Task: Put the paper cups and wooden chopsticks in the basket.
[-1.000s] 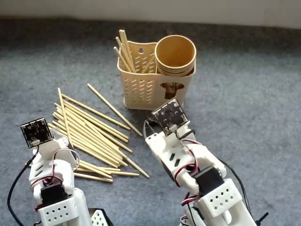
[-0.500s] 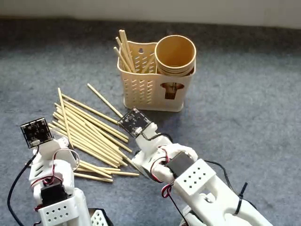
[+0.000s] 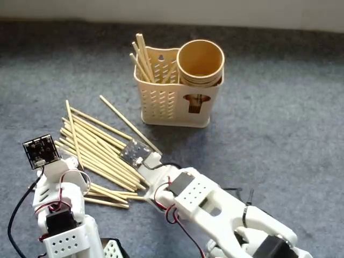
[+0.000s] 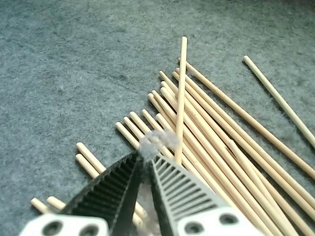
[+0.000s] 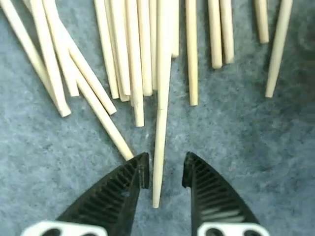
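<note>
Down low, right gripper (image 5: 165, 169) open around one chopstick (image 5: 161, 123) end, left gripper (image 4: 147, 158) pinched shut above the chopstick pile (image 3: 102, 148), cups (image 3: 200, 62) in basket (image 3: 161, 102), grey carpet (image 3: 279, 123) underneath

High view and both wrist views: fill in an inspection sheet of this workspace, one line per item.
Surface: grey carpet, flat.
Job's things: cream perforated plastic basket upright, holding a stack of tan paper cups and several wooden chopsticks; a pile of loose wooden chopsticks lies on the carpet.
Clutter: small grey fluff tuft at the left jaws' tip.
Grippers: left gripper, jaws shut, over the pile's ends; right gripper, jaws open either side of one chopstick, not gripping it.
Cables: black cable beside the left arm; red and white wires on the right arm.
Surroundings: pale wall strip at the far edge.
</note>
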{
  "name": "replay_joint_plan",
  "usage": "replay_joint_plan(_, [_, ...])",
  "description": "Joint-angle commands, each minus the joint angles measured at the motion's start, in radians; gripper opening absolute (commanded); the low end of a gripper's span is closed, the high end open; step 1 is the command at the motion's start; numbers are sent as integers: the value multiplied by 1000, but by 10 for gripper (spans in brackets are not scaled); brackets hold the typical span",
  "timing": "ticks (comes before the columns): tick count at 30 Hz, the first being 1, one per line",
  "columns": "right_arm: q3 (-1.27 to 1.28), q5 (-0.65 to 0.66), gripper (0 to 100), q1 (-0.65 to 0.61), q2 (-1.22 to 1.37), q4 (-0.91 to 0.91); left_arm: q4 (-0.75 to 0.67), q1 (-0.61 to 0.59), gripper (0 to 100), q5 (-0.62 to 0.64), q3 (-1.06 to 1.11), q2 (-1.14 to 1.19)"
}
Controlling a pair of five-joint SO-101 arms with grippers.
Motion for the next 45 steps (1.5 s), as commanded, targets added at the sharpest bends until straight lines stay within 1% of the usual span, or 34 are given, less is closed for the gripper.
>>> replay_joint_plan(1, [-51,-5,123,-22,62,-50,3,21,11,2,21,-5])
replay_joint_plan(6, [-53,-5,115,-22,140,-59,3,21,11,2,21,-5])
replay_joint_plan(8, [-53,-5,72,-22,156,-59,3,19,11,2,21,-5])
replay_joint_plan(10, [-53,-5,4,-21,159,-59,3,19,11,2,21,-5])
replay_joint_plan(13, [-53,-3,6,-18,159,-53,3,19,11,2,21,-5])
replay_joint_plan(16, [-53,68,4,1,159,-39,3,19,11,2,21,-5])
replay_joint_plan(19, [-53,100,4,39,157,25,3,19,11,2,21,-5])
replay_joint_plan(26, [-117,101,4,51,157,191,3,19,11,2,21,-5])
replay_joint_plan(29, [-143,104,4,87,157,285,3,19,11,2,21,-5])
replay_joint_plan(34, [-179,226,4,171,157,386,3,19,11,2,21,-5])
replay_joint_plan(40, [-177,313,4,268,157,467,3,19,12,2,21,-5])
replay_joint_plan(45, [-177,382,4,317,157,533,3,19,13,2,21,-5])
